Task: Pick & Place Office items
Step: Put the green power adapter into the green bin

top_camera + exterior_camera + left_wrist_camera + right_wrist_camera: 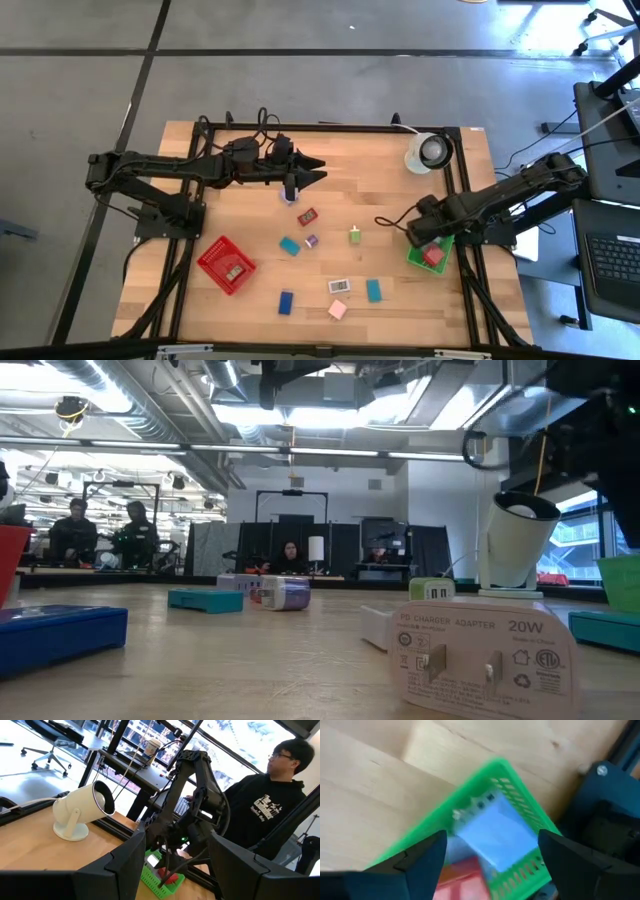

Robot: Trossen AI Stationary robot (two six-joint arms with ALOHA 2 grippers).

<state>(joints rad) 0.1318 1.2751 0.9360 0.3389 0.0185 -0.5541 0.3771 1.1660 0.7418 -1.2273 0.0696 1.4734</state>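
Observation:
Small office pieces lie scattered on the wooden table: a red one [307,216], a teal one [290,245], a purple one [312,241], a green-white one [354,235], a white one with a small display, another teal [373,290], a blue [286,302] and a pink [338,309]. My left gripper [318,169] hovers open over the table's far middle, with a bluish piece [290,196] under its wrist. My right gripper [492,850] is open above the green basket [495,775], where a light blue piece [495,835] and a red piece [462,875] lie.
A red basket [212,262] with one piece inside sits at the left front. A white round object with a dark centre [430,152] stands at the far right. The green basket [415,258] is at the right edge. A person [270,805] sits beyond the table's right side.

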